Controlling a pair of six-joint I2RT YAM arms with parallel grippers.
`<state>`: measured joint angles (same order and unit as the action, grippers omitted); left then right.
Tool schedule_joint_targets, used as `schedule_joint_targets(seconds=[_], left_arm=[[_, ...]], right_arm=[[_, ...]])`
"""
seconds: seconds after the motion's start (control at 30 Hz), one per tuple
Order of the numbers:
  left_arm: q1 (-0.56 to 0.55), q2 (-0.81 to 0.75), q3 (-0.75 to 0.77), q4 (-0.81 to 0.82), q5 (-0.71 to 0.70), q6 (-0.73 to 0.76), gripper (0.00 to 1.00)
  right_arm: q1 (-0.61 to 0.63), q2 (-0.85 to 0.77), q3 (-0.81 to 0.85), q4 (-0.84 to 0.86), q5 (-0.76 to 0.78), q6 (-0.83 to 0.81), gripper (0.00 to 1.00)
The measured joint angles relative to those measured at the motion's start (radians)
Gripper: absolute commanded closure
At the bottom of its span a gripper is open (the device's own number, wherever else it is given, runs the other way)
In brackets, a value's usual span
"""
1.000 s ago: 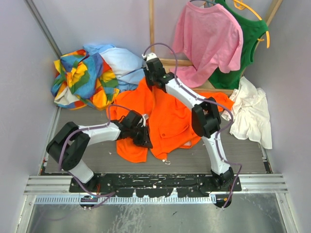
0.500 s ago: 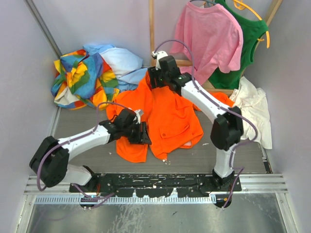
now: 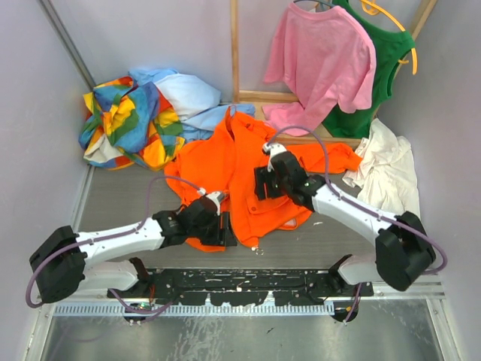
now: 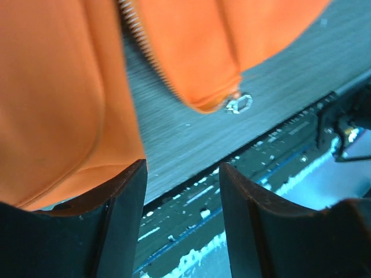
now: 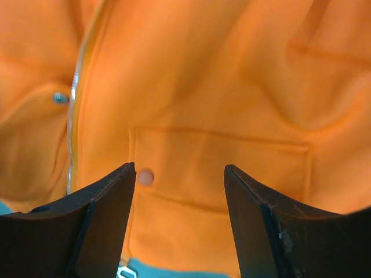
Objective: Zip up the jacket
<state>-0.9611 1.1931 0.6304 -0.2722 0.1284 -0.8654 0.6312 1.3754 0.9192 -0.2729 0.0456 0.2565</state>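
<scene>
1. The jacket (image 3: 248,173) lies spread and rumpled across the middle of the table (image 3: 135,195). Its collar end reaches toward the far edge and its hem toward the near edge. One sleeve stretches out toward the right edge.
2. The left gripper (image 3: 228,228) sits low at the jacket's near-left hem, close to the near edge.
3. In the left wrist view, the left gripper (image 4: 182,214) has its fingers spread apart with nothing between them. Only bare tabletop and the base rail show in the gap.
4. Just beyond those fingers, a row of zipper teeth (image 4: 152,58) runs along the edge of one orange panel. A small metal ring (image 4: 239,104) lies on the table at that panel's lower corner.
5. The right gripper (image 3: 261,186) is over the jacket's right front panel, about mid-table.
6. From the right wrist, the right gripper (image 5: 179,214) is also parted and grips nothing. Whether its tips touch the cloth cannot be told.
7. Between its fingers a pocket (image 5: 220,168) is seen, with a round snap (image 5: 145,176) near the left finger. Left of it runs the zipper line (image 5: 74,127) with a metal slider (image 5: 59,98).
8. A multicoloured garment (image 3: 128,124) and a pale blue cloth (image 3: 188,94) are heaped at the far-left corner.
9. A pink T-shirt (image 3: 323,60) and a green garment (image 3: 376,68) hang at the far-right corner. A white cloth (image 3: 387,177) lies crumpled by the right edge.
</scene>
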Motion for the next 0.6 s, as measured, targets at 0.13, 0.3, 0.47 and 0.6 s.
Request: schedule_joint_targets(seconds=[0.13,0.3,0.47,0.6], left_arm=[[-0.069,0.005,-0.076,0.045,-0.098,-0.083,0.51],[-0.169,0.082,-0.077,0.169,-0.175,-0.151,0.55],[-0.228,0.166,-0.077,0.236,-0.251,-0.218,0.57],[-0.245,0.208,-0.074,0.28,-0.306,-0.268,0.58]], right_arm=[[0.033,-0.103,-0.148,0.034,-0.021,0.042,0.32],[0.051,-0.174,-0.257,0.089,-0.038,0.084,0.32],[0.055,-0.204,-0.324,0.144,-0.04,0.117,0.32],[0.055,-0.217,-0.352,0.193,-0.04,0.14,0.32]])
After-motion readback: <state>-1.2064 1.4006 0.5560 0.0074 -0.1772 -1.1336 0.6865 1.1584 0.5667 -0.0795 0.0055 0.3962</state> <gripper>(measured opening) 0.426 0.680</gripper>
